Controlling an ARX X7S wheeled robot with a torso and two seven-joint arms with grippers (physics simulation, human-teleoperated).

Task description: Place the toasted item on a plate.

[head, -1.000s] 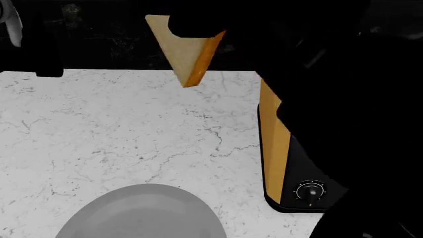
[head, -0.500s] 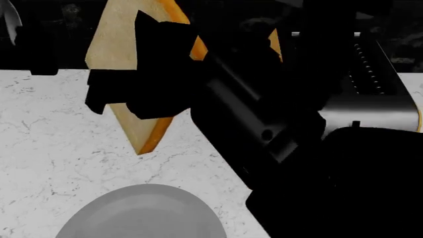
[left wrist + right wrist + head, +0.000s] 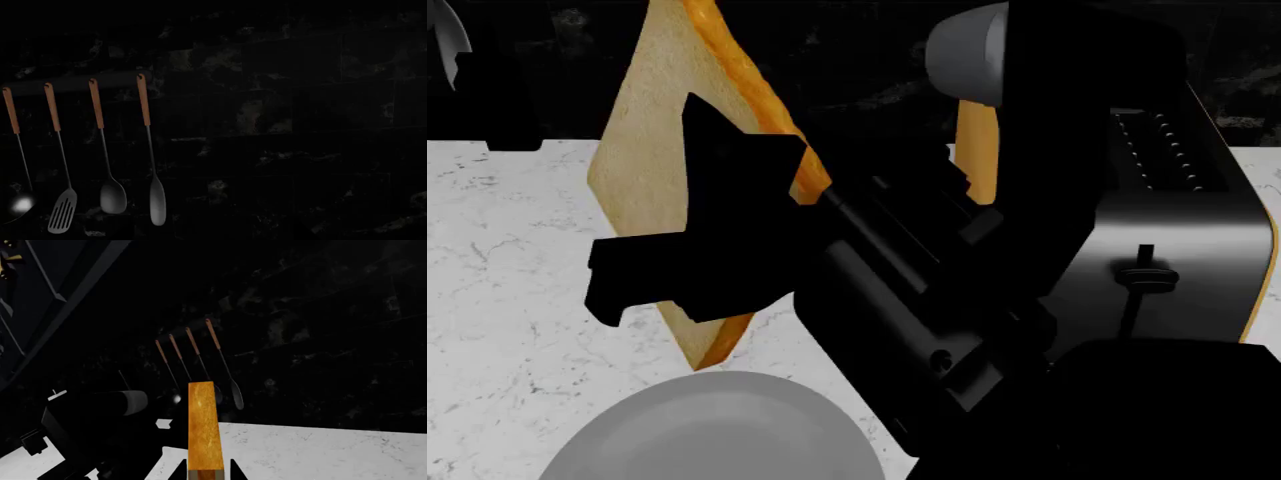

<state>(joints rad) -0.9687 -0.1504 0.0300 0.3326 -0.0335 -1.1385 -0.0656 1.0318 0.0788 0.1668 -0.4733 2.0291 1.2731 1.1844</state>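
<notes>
The toasted item (image 3: 647, 170), a pale tan bread slice with an orange-golden crust, hangs upright above the counter with its lower corner just over the far rim of the light-grey plate (image 3: 714, 435). My right gripper (image 3: 681, 235) is shut on the slice, and its black fingers cover part of the bread's face. In the right wrist view the slice's crust edge (image 3: 203, 425) stands up between my two fingertips (image 3: 235, 471), with the gripper (image 3: 205, 473) closed on it. My left gripper shows only in part; its wrist view faces a dark wall.
A black-and-yellow toaster (image 3: 1181, 235) with a lever stands on the white marble counter (image 3: 507, 300) at the right, behind my right arm. Several utensils (image 3: 107, 150) hang on a rail on the dark tiled wall. A dark arm part (image 3: 87, 415) shows in the right wrist view.
My right arm has carried the bread slice left and down, and it now hangs just above the plate's far rim. More of the toaster's top and front shows at the right.
</notes>
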